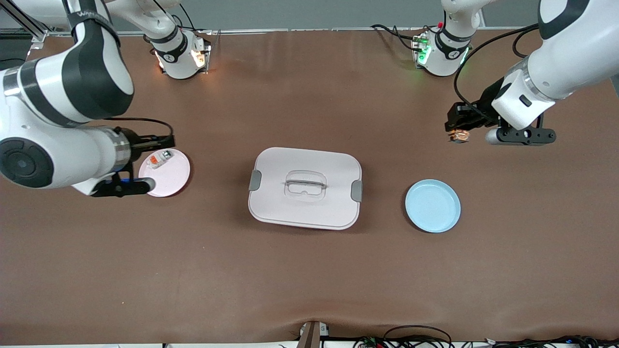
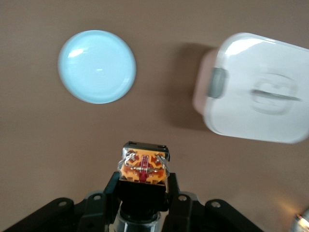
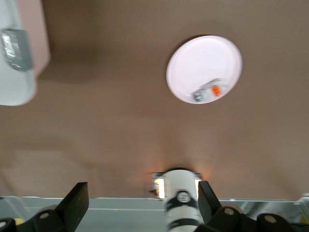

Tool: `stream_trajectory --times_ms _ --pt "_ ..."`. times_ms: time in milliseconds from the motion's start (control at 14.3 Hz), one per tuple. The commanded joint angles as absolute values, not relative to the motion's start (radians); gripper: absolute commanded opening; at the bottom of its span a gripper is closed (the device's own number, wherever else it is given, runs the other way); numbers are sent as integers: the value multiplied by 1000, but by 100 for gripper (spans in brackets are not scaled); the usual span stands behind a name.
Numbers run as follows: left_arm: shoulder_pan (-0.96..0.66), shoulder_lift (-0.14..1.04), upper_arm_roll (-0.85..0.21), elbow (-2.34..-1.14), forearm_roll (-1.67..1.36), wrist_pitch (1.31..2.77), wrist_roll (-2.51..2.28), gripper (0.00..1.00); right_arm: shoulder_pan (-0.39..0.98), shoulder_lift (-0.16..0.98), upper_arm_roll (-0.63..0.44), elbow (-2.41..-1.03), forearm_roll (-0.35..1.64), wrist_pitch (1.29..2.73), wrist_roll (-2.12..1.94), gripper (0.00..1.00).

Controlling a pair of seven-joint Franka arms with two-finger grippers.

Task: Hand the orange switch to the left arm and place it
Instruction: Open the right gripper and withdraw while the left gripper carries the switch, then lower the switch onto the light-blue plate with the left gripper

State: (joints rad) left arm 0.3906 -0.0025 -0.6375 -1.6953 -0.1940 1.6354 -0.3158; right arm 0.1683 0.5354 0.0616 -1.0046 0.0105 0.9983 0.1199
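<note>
My left gripper (image 1: pixel 456 129) is shut on the orange switch (image 1: pixel 459 137) and holds it in the air over bare table, toward the left arm's end. In the left wrist view the switch (image 2: pixel 144 163) sits between the closed fingers of the left gripper (image 2: pixel 143 182), orange end out. The white box (image 1: pixel 305 187) with grey latches stands in the middle of the table and shows in the left wrist view (image 2: pixel 256 87). My right gripper (image 1: pixel 162 141) is open and empty, up beside the pink plate (image 1: pixel 167 175); in the right wrist view (image 3: pixel 142 199) its fingers stand wide apart.
A blue plate (image 1: pixel 433 205) lies between the box and the left arm's end and shows in the left wrist view (image 2: pixel 96 66). A whitish-grey component with an orange patch (image 1: pixel 159 158) lies on the pink plate (image 3: pixel 205 60). The arm bases stand along the table's edge.
</note>
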Motion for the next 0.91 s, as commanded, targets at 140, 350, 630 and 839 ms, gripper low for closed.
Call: stream_trajectory --times_ms 140,350,630,839 --pt "393 25 -643 -1707 -74 1603 -390 0 86 538 80 -991 -40 936 40 100" --pt "448 48 -640 -1724 -45 1606 -513 0 55 540 78 -999 -35 930 40 100" --pt "446 63 -643 -1817 -12 1733 -792 0 14 538 78 -999 -32 891 40 100" --pt "443 63 -649 -1882 -12 1853 -996 0 8 538 75 -999 -49 879 41 100"
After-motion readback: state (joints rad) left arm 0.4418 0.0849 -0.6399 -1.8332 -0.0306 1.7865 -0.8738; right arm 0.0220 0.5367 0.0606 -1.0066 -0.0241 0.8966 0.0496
